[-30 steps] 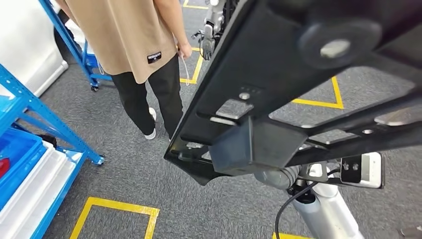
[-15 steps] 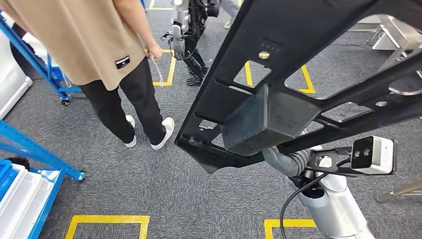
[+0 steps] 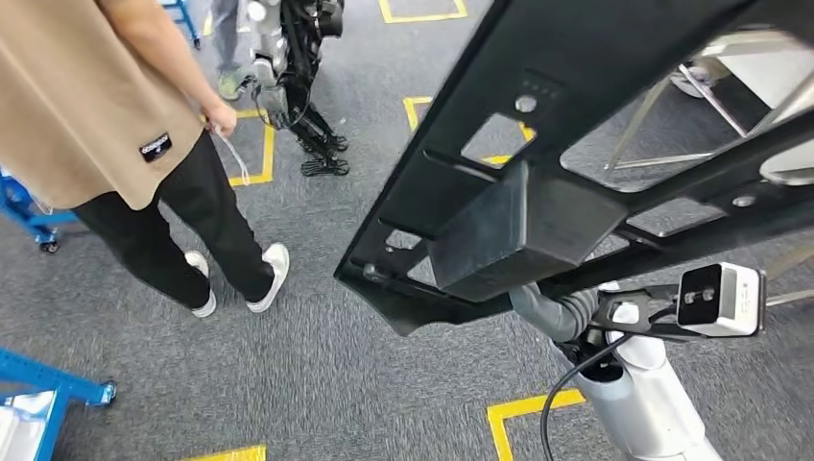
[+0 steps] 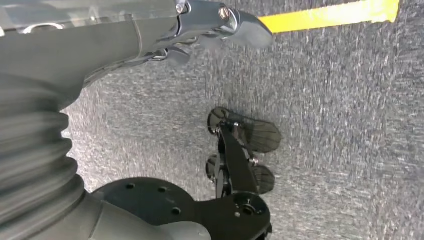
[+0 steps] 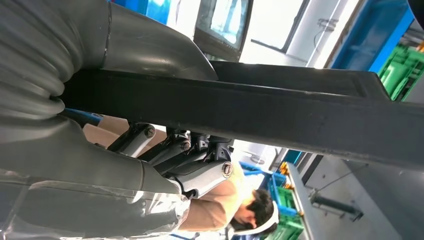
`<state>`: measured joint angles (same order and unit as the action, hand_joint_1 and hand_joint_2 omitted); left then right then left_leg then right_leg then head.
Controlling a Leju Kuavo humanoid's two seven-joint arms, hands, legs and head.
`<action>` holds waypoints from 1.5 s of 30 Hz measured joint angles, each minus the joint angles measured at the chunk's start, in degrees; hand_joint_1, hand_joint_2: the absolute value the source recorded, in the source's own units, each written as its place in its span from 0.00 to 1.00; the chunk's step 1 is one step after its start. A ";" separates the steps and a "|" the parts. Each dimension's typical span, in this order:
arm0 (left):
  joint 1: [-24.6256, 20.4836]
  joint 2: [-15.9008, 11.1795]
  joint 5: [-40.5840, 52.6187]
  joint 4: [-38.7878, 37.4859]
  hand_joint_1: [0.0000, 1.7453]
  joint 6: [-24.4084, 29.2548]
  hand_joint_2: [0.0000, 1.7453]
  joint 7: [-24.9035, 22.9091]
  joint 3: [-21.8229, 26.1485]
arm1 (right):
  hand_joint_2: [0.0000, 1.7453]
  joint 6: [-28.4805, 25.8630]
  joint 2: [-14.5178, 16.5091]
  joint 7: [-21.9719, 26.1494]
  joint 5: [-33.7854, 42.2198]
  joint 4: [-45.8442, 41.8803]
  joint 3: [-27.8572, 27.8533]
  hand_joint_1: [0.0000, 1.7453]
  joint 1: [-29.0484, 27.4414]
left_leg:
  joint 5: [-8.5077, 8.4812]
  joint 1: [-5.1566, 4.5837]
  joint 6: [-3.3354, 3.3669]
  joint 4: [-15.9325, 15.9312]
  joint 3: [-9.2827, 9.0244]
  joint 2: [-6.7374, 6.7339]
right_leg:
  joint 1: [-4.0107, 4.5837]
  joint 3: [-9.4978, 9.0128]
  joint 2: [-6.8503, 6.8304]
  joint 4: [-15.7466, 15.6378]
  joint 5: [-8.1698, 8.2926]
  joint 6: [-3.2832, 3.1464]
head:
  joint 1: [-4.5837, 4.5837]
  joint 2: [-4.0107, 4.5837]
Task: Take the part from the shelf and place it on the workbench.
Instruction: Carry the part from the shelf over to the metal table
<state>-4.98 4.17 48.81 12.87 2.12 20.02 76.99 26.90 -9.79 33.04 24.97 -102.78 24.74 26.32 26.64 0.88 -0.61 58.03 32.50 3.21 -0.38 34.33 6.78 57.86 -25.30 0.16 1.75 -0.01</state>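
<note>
Carrying the part (image 3: 576, 125), a long black frame with cut-out windows and a boxy block beneath, I see it slanting from 7 o'clock up to 1 o'clock across my view. Grey carpet (image 3: 317, 375) with yellow tape (image 3: 523, 413) lies below; a person (image 3: 125, 144) stands at 10 o'clock. My right hand (image 5: 165, 160) grips it from beneath. My left hand (image 4: 200, 30) hangs over the carpet holding nothing, fingers loose.

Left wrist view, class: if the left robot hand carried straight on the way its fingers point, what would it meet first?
Probably the grey carpet near the yellow floor tape; nothing shows between the left robot hand and the floor, though depth is unclear.
</note>
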 joint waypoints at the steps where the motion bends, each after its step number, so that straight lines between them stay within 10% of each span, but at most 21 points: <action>1: -0.07 0.05 -0.02 0.00 0.00 0.01 1.00 0.13 0.00 | 1.00 0.03 -0.12 0.20 -0.03 0.09 0.00 1.00 -0.23 | -0.15 -0.02 0.38 -0.25 -0.10 -0.60 | -0.06 0.10 -0.12 0.08 -0.07 0.30 | -0.04 0.01; 5: -0.14 0.19 -0.16 0.00 0.00 0.37 1.00 0.25 0.01 | 1.00 -0.13 -0.40 0.47 -0.08 0.36 0.01 1.00 -0.51 | -0.49 -0.15 1.65 -1.01 -0.36 -3.10 | 0.03 4.72 -5.38 9.39 -5.13 1.26 | 0.48 0.01; 8: 0.03 0.20 -0.24 0.00 0.00 0.55 1.00 0.17 0.03 | 1.00 -0.30 -0.42 0.13 0.00 0.70 0.08 1.00 -0.87 | -0.27 -0.40 1.84 -0.97 -0.36 -5.21 | -0.32 8.36 -6.23 16.42 -6.80 1.69 | 0.49 0.01; 12: -0.06 0.33 -0.43 -0.02 0.00 0.58 1.00 -0.13 0.03 | 1.00 -0.47 -0.62 -0.10 0.17 0.92 0.12 1.00 -0.85 | 0.26 -0.62 1.27 -0.87 -0.88 -7.28 | 0.22 1.10 -9.38 2.49 -0.62 0.83 | 0.47 0.01; 14: -0.09 0.42 -0.69 -0.02 0.00 0.66 1.00 -0.28 0.05 | 1.00 -0.52 -0.68 -0.14 0.31 0.93 0.17 1.00 -0.75 | 0.53 -0.81 0.73 -0.86 -1.11 -8.17 | 0.78 -0.22 -10.17 -0.37 -0.25 0.13 | 0.44 0.01; 18: -0.37 0.49 -0.96 -0.02 0.00 0.77 1.00 -0.45 0.07 | 1.00 -0.55 -0.75 -0.39 0.67 0.93 0.23 1.00 -0.52 | 2.39 -0.61 -0.43 1.05 -0.90 -7.55 | 0.29 -0.74 -7.81 -1.24 0.24 -1.02 | 0.37 0.01; 21: -0.17 0.53 -1.05 -0.02 0.00 0.69 1.00 -0.48 0.08 | 1.00 -0.59 -0.66 -0.59 0.84 0.92 0.34 1.00 -0.51 | 7.62 -0.32 -0.90 11.99 4.26 -4.12 | 0.11 -0.99 -6.13 -1.44 0.34 -1.48 | -0.08 0.01; 23: 0.08 0.54 -1.04 -0.02 0.00 0.52 1.00 -0.48 0.09 | 1.00 -0.84 -0.64 -0.92 0.78 0.92 0.46 1.00 -0.85 | 8.13 -0.23 -1.05 16.24 6.77 -3.68 | 0.13 -1.00 -4.67 -1.27 0.28 -1.47 | -0.17 0.00; 27: 0.13 0.48 -0.97 -0.02 0.00 0.26 1.00 -0.44 0.08 | 1.00 -1.37 -0.61 -1.37 0.69 0.91 0.66 1.00 -1.03 | 0.90 0.24 -0.93 3.84 1.83 -1.01 | -0.03 -0.94 -1.83 -0.38 -0.22 -0.78 | -0.21 0.01; 31: -0.09 0.49 -0.79 -0.02 0.00 -0.17 1.00 -0.39 0.08 | 1.00 -2.56 -0.49 -2.42 1.84 0.91 0.64 1.00 -0.87 | -0.03 0.15 0.19 0.09 0.25 -0.36 | -0.22 -0.12 0.08 -0.14 -0.10 0.59 | -0.31 0.00; 35: -0.25 0.46 -0.66 -0.02 0.00 -0.23 1.00 -0.25 0.08 | 1.00 -3.40 -0.48 -2.86 3.46 0.91 0.63 1.00 -0.54 | -0.48 0.06 1.64 -0.71 0.04 -2.79 | -0.12 3.31 -5.08 6.91 -4.29 1.49 | 0.30 0.01; 38: -0.06 0.40 -0.63 -0.02 0.00 -0.16 1.00 -0.22 0.08 | 1.00 -3.82 -0.39 -2.88 3.67 0.94 0.99 1.00 -0.68 | -0.28 -0.26 1.91 -0.67 0.06 -4.82 | -0.34 8.01 -6.22 16.62 -7.77 1.79 | 0.39 0.01; 42: -0.17 0.51 -0.61 -0.02 0.00 -0.16 1.00 -0.22 0.08 | 1.00 -4.17 -0.35 -3.00 3.26 0.93 1.65 1.00 -0.57 | 0.27 -0.63 1.62 -0.62 -0.60 -7.12 | 0.31 1.65 -9.04 4.66 -1.60 0.66 | 0.39 0.01; 45: -0.22 0.71 -0.59 -0.02 0.00 -0.17 1.00 -0.17 0.08 | 1.00 -4.11 -0.27 -3.14 2.85 0.85 2.13 1.00 -0.26 | 0.66 -0.88 0.87 -0.62 -0.93 -8.67 | 1.26 -0.65 -10.73 -0.39 -0.62 -0.28 | 0.31 0.01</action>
<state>-5.20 4.87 48.22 12.85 1.95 19.85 77.07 22.79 -10.05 29.91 27.81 -101.93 26.87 26.06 27.30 0.00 0.25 57.41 31.57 -5.46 0.88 33.68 -3.95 57.48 -25.93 -0.13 2.05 0.00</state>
